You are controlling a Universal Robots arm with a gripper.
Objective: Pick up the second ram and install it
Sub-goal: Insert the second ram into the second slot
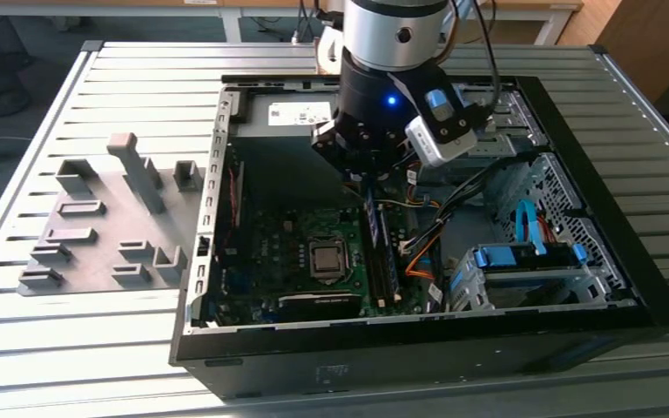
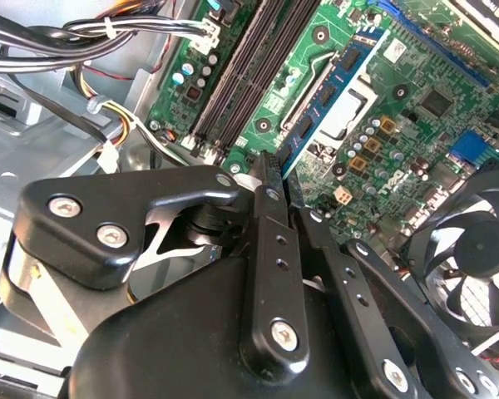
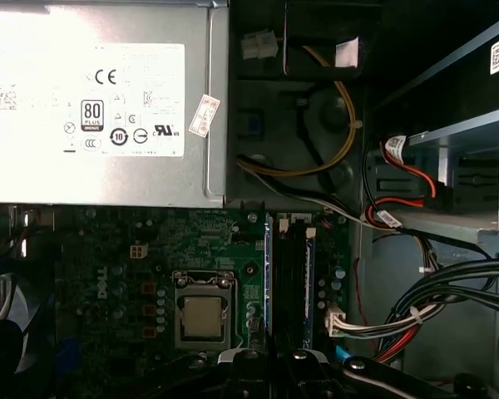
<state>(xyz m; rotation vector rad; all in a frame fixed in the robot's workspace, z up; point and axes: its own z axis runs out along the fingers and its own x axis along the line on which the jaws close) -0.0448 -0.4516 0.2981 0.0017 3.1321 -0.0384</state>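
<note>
Above the motherboard (image 2: 416,91), the second ram (image 2: 328,96) stands on edge.

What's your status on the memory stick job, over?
Claw shut on memory stick. Stick edge-down over motherboard, parallel to black slots; seated or not, cannot tell. Cables lie beside slots, clear of stick.

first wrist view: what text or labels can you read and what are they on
Large white label on the power supply: certification marks; the fine print is too small to read.
Small tilted sticker beside it: too small to read.
White cable tags on the red and black wires: blurred, unreadable.
</note>
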